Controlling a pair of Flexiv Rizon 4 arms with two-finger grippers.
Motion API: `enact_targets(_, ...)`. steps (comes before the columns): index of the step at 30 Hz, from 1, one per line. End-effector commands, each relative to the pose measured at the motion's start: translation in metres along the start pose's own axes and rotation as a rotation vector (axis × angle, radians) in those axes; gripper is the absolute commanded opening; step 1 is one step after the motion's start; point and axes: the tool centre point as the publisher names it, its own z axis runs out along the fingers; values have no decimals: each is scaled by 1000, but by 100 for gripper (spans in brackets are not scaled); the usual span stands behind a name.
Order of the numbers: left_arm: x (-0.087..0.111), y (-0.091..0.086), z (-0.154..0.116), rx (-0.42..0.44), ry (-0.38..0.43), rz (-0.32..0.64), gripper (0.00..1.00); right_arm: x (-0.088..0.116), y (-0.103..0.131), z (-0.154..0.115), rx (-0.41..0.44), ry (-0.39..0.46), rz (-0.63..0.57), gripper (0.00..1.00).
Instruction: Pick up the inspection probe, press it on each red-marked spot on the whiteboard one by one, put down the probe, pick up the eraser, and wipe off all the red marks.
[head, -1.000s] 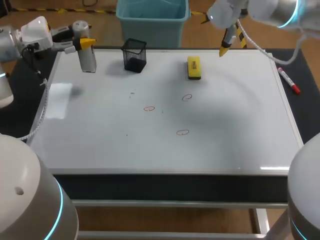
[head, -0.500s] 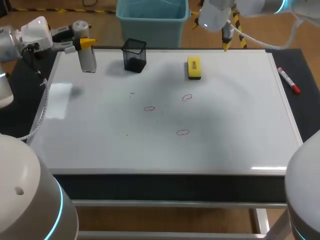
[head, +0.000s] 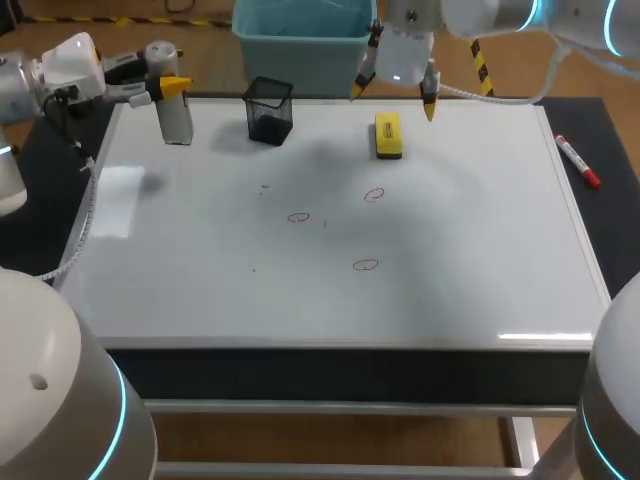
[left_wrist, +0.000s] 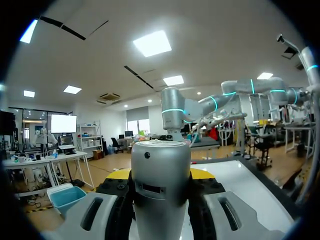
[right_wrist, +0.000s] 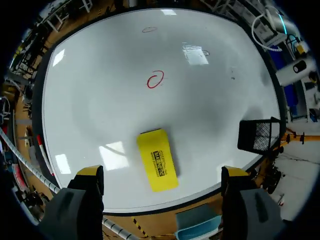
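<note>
The right end effector (head: 394, 95) hung open above the yellow eraser (head: 388, 135) near the whiteboard (head: 300, 310) far edge. The left end effector (head: 160, 88) gripped the inspection probe (head: 176, 115) upright at the whiteboard's far-left corner.

Dark table (head: 330, 365) on a pale metal frame (head: 340, 407), bright glints of light near its front edge.

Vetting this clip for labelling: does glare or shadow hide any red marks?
Head view: soft shadow across the glossy white whiteboard, all three red oval marks legible. Right wrist view: ceiling-light glare sits against one far mark, still visible.
</note>
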Motion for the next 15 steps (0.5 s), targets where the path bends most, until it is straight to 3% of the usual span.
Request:
enact_targets(1,1,-1,0,0,-2,2,0,-2,2,2,-5,63,-89,100)
enact_targets(15,1,-1,0,0,-2,2,0,11,12,20,-23,32,-169,100)
